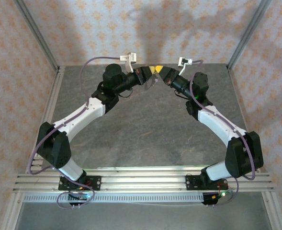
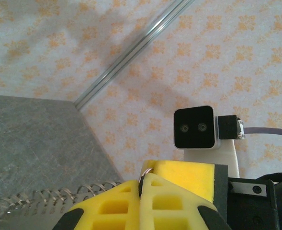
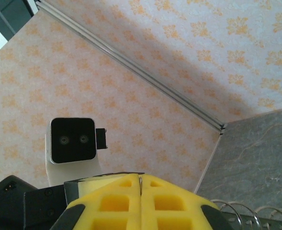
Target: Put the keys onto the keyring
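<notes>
Grey table [image 1: 145, 134] under arched arms [image 1: 83, 112]; left pincer [image 2: 141, 186] tight on keyring [image 2: 143, 173]; right pincer [image 3: 140, 186] closed

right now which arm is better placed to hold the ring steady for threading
Left, likely: the left gripper is shut with a thin loop poking from its tips. The right gripper is shut too, but what it pinches is unclear.
</notes>
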Action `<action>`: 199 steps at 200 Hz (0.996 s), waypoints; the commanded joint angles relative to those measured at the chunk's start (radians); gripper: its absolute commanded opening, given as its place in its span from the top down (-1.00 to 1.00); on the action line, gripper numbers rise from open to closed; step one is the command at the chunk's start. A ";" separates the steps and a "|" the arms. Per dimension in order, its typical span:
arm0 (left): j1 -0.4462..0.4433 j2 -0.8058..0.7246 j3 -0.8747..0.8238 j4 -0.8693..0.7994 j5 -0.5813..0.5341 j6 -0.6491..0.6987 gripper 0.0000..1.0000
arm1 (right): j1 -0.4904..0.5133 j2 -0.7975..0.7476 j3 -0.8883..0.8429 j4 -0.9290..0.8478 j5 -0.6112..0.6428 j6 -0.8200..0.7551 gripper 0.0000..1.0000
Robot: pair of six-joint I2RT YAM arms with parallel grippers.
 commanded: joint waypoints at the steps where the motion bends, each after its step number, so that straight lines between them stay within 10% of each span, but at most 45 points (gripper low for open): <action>1: -0.006 0.009 0.042 0.056 0.020 0.003 1.00 | 0.038 -0.036 -0.009 -0.010 -0.069 -0.034 1.00; 27: -0.006 -0.006 0.048 0.006 -0.007 0.023 1.00 | 0.026 -0.037 -0.005 -0.039 -0.064 -0.055 1.00; 92: 0.086 -0.068 0.050 -0.072 0.022 0.059 0.07 | -0.076 0.050 0.105 -0.094 -0.236 -0.052 1.00; 199: 0.208 0.098 0.283 -0.276 0.423 0.187 -0.07 | -0.107 0.315 0.437 -0.157 -0.590 0.022 1.00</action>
